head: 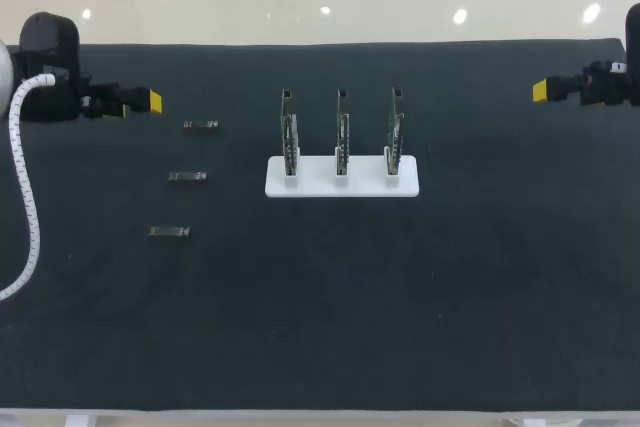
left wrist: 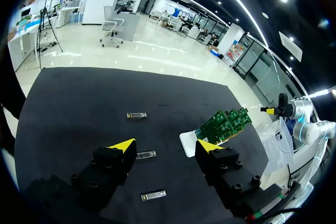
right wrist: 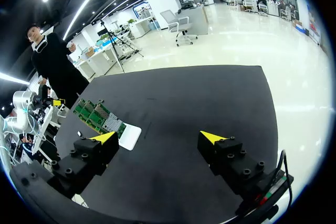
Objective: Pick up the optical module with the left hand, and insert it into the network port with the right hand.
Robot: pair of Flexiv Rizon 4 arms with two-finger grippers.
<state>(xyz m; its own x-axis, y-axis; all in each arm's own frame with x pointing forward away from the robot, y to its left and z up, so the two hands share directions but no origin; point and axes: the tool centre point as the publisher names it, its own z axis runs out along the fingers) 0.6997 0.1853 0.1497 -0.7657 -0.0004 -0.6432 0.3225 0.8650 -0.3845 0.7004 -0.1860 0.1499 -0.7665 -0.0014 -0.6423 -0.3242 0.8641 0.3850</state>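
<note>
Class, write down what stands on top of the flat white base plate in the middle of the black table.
Three green circuit boards stand upright in a row on the flat white base plate. Their bottom edges are hidden inside small white holders.

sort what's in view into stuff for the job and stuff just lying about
For the job: three modules; three upright boards on the white stand; left gripper and right gripper, both open.
Just there: black mat; white cable on the left arm.
</note>
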